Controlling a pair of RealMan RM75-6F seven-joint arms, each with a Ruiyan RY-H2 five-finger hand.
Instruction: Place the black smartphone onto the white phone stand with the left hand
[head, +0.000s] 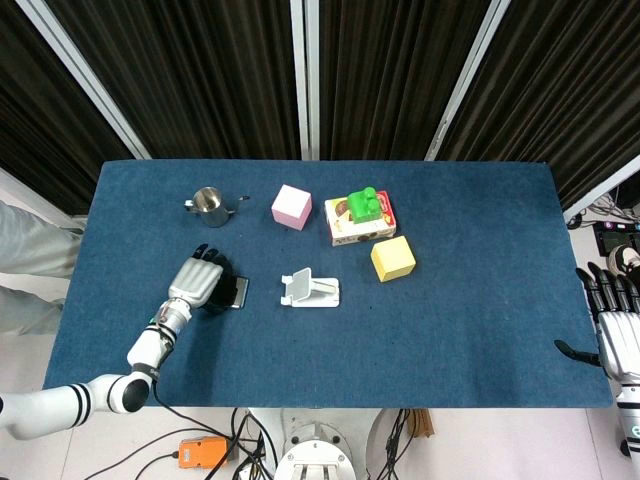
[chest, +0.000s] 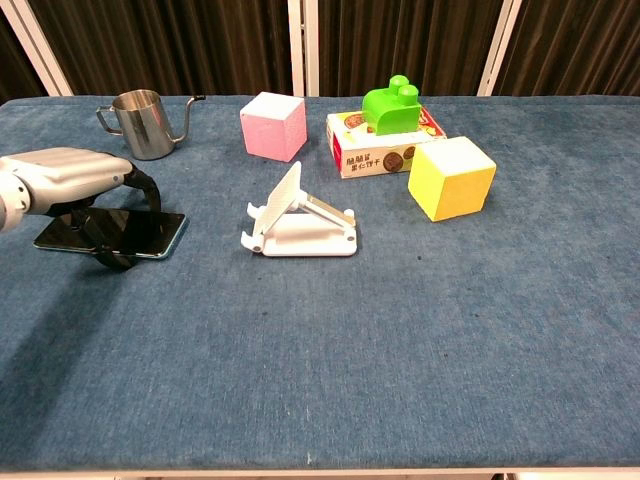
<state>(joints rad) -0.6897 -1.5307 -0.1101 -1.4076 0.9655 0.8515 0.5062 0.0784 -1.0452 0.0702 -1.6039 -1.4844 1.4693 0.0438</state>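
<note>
We see the black smartphone (chest: 120, 231) lying on the blue table (chest: 400, 340), left of the white phone stand (chest: 297, 220) and apart from it. Our left hand (chest: 70, 178) sits over the phone, fingers curled onto its far edge and thumb (chest: 108, 243) at the near edge, grasping it. Beyond it stands a steel pitcher (chest: 140, 124). Behind the stand is a pink cube (chest: 273, 125), and to its right a snack box (chest: 385, 146) topped by a green toy (chest: 390, 105), with a yellow cube (chest: 452, 177) just beside. Our right hand (head: 615, 320) hangs released, fingers apart, off the table's right edge.
</note>
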